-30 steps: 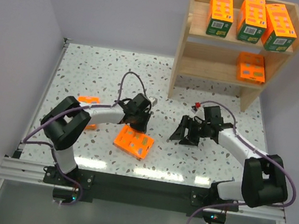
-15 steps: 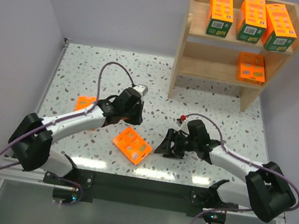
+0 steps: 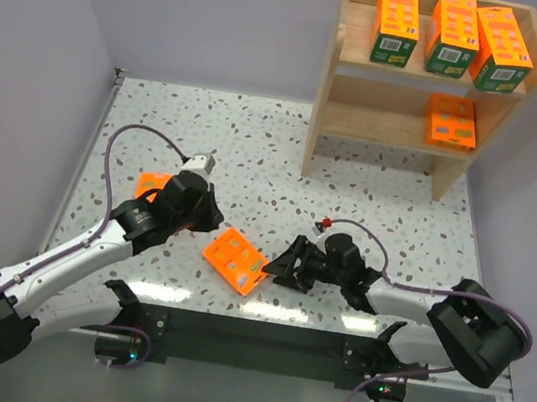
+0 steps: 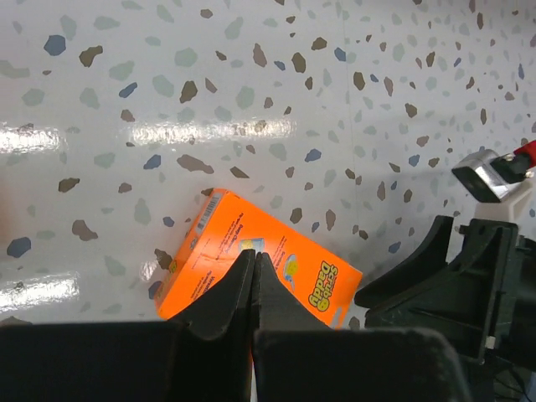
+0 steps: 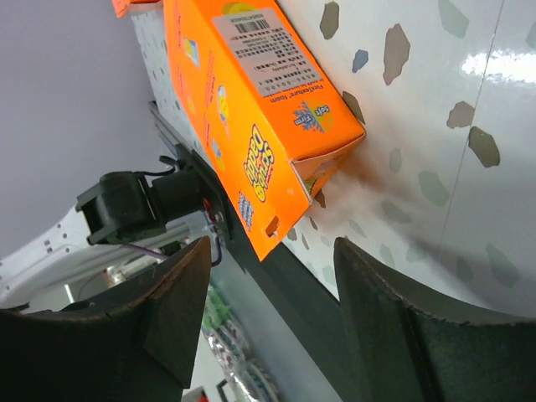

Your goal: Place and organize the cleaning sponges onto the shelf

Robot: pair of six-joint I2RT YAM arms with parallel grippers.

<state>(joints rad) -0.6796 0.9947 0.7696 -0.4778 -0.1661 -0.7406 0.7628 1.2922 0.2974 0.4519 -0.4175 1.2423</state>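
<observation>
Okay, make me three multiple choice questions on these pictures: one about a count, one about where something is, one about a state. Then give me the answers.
1. How many orange packs stand on the top tier of the shelf?
A) two B) three C) five

2. Where is the loose pack nearest the right fingers?
A) on the shelf's lower tier B) on the table C) on the shelf's top tier

3. How are the left fingers?
A) shut with nothing between them B) spread wide C) shut on a pack

Answers:
1 B: three stand side by side up there.
2 B: it lies on the speckled top just ahead of the open right fingers.
3 A: in the left wrist view they meet, with the pack on the table beyond them.
</observation>
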